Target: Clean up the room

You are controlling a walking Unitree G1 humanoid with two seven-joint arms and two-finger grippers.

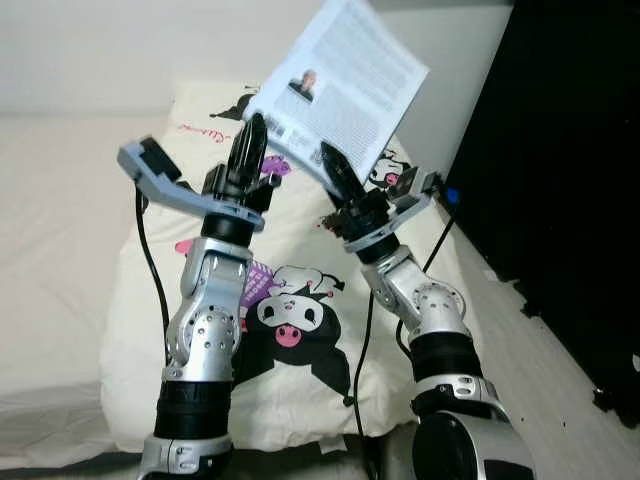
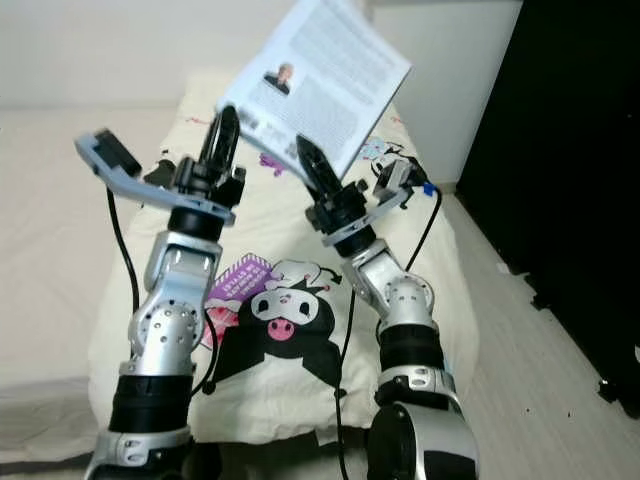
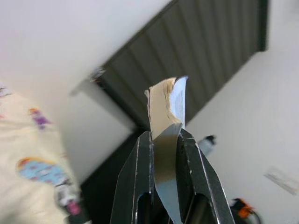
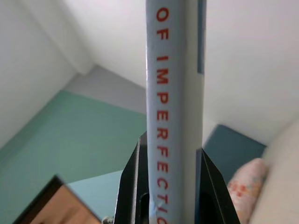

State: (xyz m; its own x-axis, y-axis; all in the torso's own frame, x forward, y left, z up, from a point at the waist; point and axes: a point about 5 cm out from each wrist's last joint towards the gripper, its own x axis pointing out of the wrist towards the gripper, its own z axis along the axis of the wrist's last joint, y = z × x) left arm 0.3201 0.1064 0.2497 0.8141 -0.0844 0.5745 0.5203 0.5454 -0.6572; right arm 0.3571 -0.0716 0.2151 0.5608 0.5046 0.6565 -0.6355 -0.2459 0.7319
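While both pincers clamp book [image 1: 340, 85], spine lettering cut off

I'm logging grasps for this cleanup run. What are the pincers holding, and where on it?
Both hold one book: the left pincer clamps its page edge, the right pincer clamps its spine, lifted above the bed.

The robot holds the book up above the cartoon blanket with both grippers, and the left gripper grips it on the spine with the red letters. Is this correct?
Not quite. The book is held above the blanket by both grippers, but the right gripper is the one on the spine with red letters, as the right wrist view shows. The left gripper clamps the page edge, seen in the left wrist view.
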